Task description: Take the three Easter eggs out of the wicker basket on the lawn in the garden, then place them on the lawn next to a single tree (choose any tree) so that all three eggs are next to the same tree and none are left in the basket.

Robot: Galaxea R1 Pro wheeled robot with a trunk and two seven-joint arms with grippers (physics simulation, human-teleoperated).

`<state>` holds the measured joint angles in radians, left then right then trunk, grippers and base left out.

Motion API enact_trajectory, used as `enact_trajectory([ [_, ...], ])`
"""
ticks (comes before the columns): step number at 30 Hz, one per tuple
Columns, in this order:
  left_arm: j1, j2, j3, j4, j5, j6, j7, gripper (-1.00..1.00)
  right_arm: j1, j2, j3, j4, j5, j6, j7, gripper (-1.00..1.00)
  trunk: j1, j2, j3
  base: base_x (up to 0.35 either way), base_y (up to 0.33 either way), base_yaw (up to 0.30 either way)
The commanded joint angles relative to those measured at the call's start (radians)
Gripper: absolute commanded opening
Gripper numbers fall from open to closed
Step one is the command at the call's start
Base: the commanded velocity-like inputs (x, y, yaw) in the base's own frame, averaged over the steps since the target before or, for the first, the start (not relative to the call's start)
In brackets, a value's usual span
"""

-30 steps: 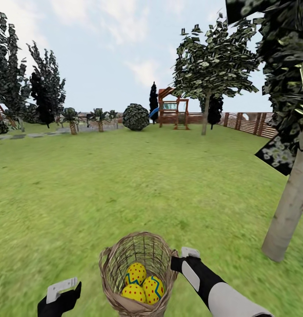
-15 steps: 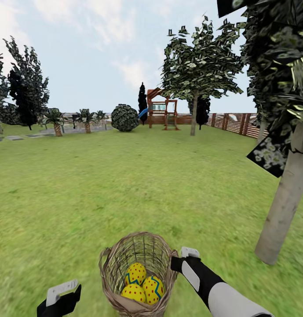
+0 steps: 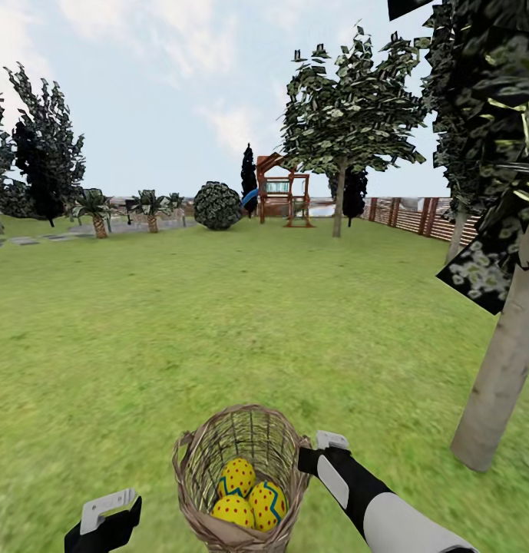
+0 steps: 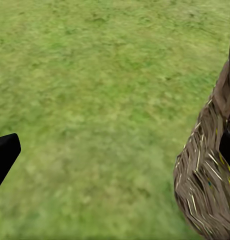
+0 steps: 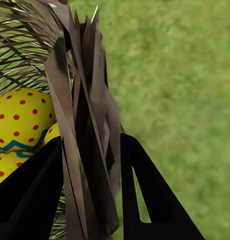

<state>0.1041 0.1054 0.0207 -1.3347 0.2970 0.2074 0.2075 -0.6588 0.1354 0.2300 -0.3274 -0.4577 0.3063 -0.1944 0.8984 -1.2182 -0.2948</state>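
Three Easter eggs (image 3: pixel 247 495), yellow with red dots, lie together in the bottom of the wicker basket (image 3: pixel 189 455), which hangs low in the head view. My right gripper (image 3: pixel 310 455) is shut on the basket's right rim; in the right wrist view its black fingers (image 5: pixel 145 200) clamp the braided rim (image 5: pixel 87 100) with an egg (image 5: pixel 20 117) just inside. My left gripper (image 3: pixel 107 508) stands open to the left of the basket, apart from it, with grass between its fingers (image 4: pixel 5 155) and the basket's wall (image 4: pixel 205 185) beside it. A pale grey tree trunk (image 3: pixel 498 376) rises from the lawn (image 3: pixel 218 322) at the right.
Dark speckled foliage (image 3: pixel 487 115) hangs over the near trunk. Farther back stand another pale-trunked tree (image 3: pixel 339 200), a wooden playset (image 3: pixel 283 196), a round bush (image 3: pixel 217 205), small palms (image 3: pixel 99 211) and a slatted fence (image 3: pixel 421 215).
The whole view has swung: the garden slid left, then the near trunk drifted slightly back right and lower. Both grippers and the basket keep their places in the picture.
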Motion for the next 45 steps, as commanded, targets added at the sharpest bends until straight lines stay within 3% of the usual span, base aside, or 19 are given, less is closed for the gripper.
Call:
enact_trajectory([
  [1, 0.0, 0.0, -0.001, -0.002, 0.01, 0.003, 0.005, 1.0, -0.001, 0.0, 0.006, -0.003, -0.012, 0.004, -0.008, -1.0, 0.0, -0.001, -0.001, 0.002, 0.0, 0.0],
  [4, 0.0, 0.0, -0.001, -0.001, 0.008, -0.013, 0.006, 1.0, -0.001, 0.0, 0.006, -0.002, -0.012, 0.004, -0.008, -1.0, 0.0, -0.001, -0.001, 0.0, 0.0, 0.0],
  [45, 0.0, 0.0, -0.004, 0.015, 0.005, -0.02, 0.004, 1.0, -0.001, 0.0, 0.008, -0.002, -0.012, 0.004, -0.007, -1.0, 0.157, -0.288, -0.129, 0.0, 0.0, 0.0],
])
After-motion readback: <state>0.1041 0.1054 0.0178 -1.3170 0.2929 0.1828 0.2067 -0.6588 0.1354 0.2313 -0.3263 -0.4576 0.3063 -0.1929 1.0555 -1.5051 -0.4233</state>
